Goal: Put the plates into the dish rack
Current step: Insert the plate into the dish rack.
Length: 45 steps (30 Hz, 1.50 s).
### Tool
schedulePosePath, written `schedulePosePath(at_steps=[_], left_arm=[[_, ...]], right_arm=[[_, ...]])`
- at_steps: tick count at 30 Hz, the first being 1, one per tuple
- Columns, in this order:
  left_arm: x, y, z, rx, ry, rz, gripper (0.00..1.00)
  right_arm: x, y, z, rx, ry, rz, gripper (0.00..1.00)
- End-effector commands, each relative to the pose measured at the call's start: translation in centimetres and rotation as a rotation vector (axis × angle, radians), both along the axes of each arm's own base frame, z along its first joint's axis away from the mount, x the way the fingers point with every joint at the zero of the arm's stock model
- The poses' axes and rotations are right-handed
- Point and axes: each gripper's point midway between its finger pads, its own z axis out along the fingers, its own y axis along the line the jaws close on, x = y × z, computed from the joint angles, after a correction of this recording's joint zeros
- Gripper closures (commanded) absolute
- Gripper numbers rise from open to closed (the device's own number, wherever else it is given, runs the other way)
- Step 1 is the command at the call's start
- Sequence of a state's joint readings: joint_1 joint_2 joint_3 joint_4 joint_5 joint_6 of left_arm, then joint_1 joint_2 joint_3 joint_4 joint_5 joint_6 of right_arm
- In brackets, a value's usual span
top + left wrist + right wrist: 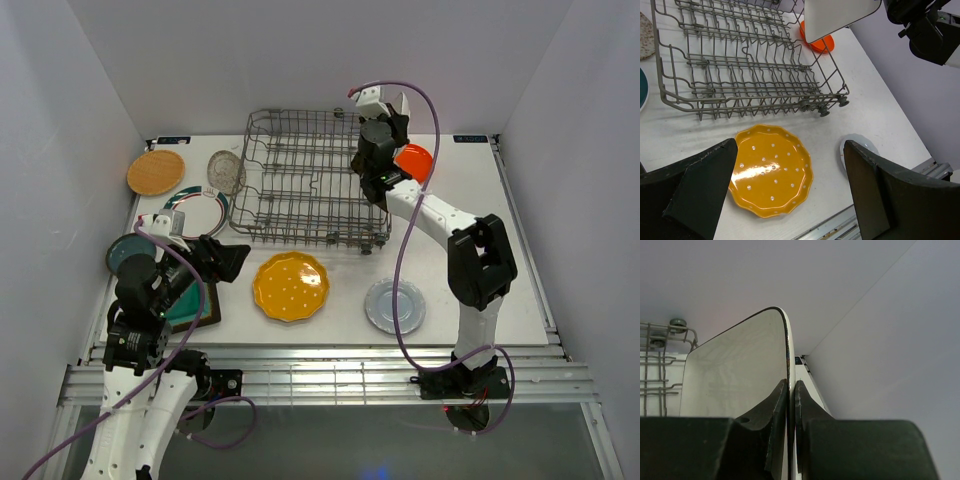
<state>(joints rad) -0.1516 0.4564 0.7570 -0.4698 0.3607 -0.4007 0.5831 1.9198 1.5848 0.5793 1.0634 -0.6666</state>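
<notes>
Up over the far right corner of the dish rack (pixel 305 236) is where the white rectangular plate (pixel 735 370) is right now. It's standing on edge, pinched at the rim by my right gripper (pixel 791 387). The jaws are nearly closed, with just the plate's thickness between them.

How I'd play the drop, fwiw:
- Keep the plate upright and turn it so it runs along a gap between two tines, not across them.
- Come straight down. No swinging in from the side, since those wires will catch a corner.
- Don't let go until the bottom edge is sitting on the rack floor and a tine is backing it up.
- The rack looks empty, so I'd pick an end slot and save the middle for the round ones.

Honest caveat: my own fingers hide the plate's lower edge, so I can't tell which row it's over.

The orange-red plate (pixel 413 160) lies on the table just beside the rack's right side, so go easy there. My left gripper (pixel 790 150) is spread wide and holding nothing, above the yellow scalloped plate (pixel 290 287) in front of the rack and well apart from the action.
</notes>
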Motion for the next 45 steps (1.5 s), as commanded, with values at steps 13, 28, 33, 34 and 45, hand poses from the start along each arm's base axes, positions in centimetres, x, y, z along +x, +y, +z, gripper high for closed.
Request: schedulePosePath(at_steps=[13,28,33,34,45], left_arm=[[0.1,0.0,-0.3,0.004,-0.002,-0.007,0.02],[0.2,0.0,-0.3,0.004,-0.002,-0.007,0.02],[0.2,-0.1,-0.4,0.003,0.002,-0.007,0.02],[0.2,-0.1,-0.4,0.004,0.001,-0.008,0.02],[0.2,-0.1,-0.4,0.003,0.003,-0.007,0.02]], right_arm=[[-1.4,0.9,7.0,0.066,-0.166,0.086,0.92],[0.0,3.2,6.9,0.022,-0.063,0.156,0.92],[0.3,3.8,7.6,0.045,-0.019,0.18,0.92],[0.7,4.0,7.1,0.04,0.001,0.176,0.92],[1.1,3.4,5.8,0.002,0.05,0.092,0.92]])
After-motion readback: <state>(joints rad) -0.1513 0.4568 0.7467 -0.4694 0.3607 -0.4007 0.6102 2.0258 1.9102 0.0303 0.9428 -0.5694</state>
